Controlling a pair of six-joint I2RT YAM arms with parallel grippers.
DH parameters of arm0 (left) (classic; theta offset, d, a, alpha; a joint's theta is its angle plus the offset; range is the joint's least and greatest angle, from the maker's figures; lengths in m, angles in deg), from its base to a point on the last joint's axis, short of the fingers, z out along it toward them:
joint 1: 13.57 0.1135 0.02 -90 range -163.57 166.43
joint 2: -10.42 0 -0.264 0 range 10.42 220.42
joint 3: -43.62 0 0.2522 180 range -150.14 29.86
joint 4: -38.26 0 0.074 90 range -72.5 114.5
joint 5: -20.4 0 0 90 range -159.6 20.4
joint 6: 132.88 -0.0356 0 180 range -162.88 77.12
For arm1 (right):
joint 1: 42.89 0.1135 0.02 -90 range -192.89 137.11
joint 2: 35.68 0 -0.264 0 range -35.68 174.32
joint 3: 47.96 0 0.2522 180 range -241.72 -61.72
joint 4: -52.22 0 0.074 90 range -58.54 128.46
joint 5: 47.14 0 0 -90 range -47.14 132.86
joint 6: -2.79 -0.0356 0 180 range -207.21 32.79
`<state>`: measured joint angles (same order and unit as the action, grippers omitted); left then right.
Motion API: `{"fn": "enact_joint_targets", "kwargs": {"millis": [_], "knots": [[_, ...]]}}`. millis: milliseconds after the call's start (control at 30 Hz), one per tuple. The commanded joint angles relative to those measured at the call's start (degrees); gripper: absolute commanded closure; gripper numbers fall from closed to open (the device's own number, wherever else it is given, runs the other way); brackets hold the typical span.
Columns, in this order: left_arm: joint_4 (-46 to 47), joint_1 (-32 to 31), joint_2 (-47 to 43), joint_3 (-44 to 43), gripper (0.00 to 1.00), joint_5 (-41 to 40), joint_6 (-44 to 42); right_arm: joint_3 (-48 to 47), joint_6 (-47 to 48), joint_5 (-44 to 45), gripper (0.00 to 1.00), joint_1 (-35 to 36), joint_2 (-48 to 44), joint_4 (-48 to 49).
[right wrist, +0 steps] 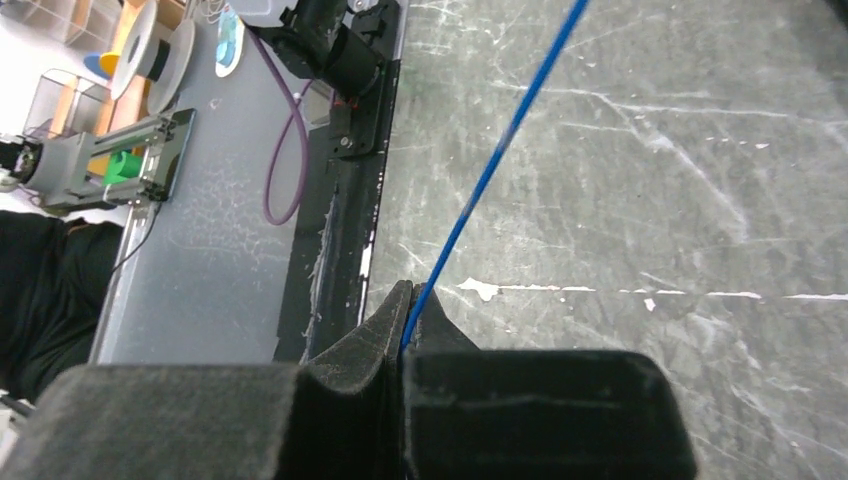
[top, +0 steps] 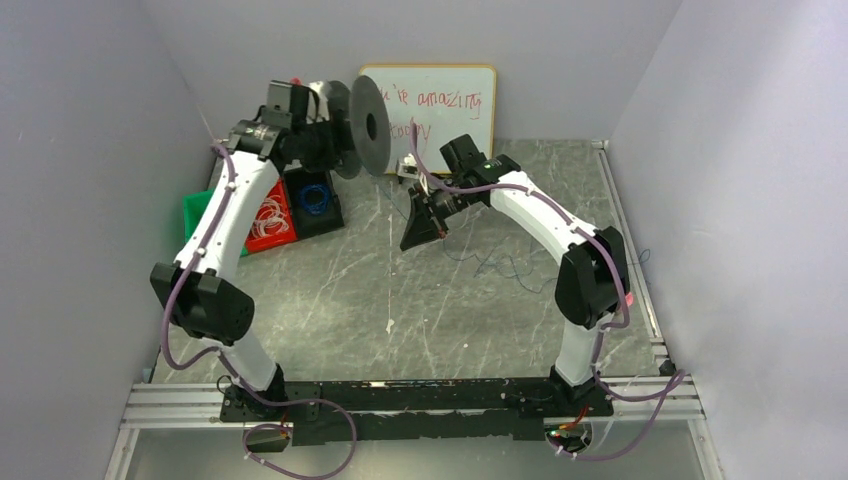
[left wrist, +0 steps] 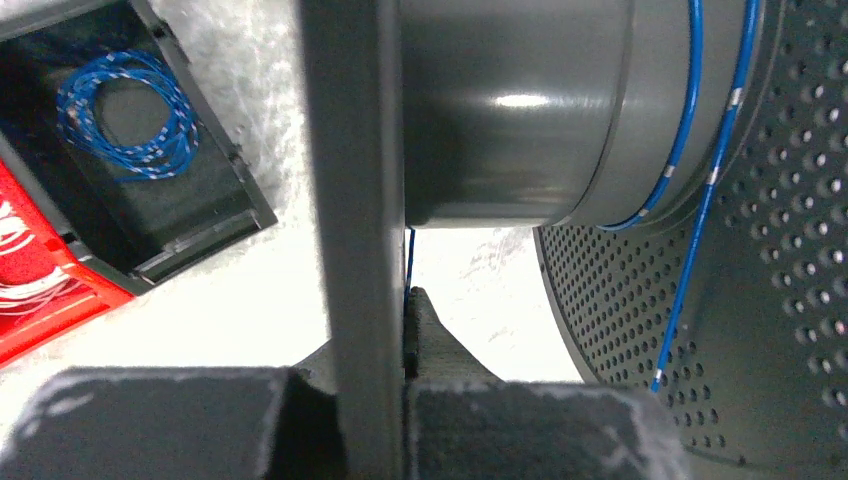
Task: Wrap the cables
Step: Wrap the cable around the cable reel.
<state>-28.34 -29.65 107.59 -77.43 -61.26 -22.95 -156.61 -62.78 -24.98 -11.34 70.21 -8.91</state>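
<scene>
Mid-winding: left hand clamped on the spool rim, over the desk's far-left corner. Two cable turns sit on it. Right hand is pinched shut on the cable over the middle of the table, with slack lying toward the right edge. Next, I'd say: carry the strand round the spool, kept taut.

Pale lavender walls enclose a scratched grey marbled table.

The grey, white-scratched tabletop carries a black rectangular plastic tray and a red plastic tray left of the left gripper fingers; thin dark-blue cable sprawls right of the right gripper fingers.
</scene>
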Motion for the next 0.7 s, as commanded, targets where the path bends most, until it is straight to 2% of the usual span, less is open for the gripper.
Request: {"fn": "enact_joint_targets", "kwargs": {"millis": [0,400,667], "knots": [[10.8,5.3,-5.7,-5.4,0.98,5.3,4.9,0.6,4.0,-2.8,1.00,0.0,1.5,-8.2],[10.2,10.8,-9.9,-5.5,0.98,16.3,4.3,-0.7,8.2,-4.5,1.00,-7.7,6.7,-13.4],[7.2,10.9,-13.4,-1.2,0.98,20.7,-7.3,-1.0,5.4,-7.1,1.00,-16.4,7.4,-12.3]]}}
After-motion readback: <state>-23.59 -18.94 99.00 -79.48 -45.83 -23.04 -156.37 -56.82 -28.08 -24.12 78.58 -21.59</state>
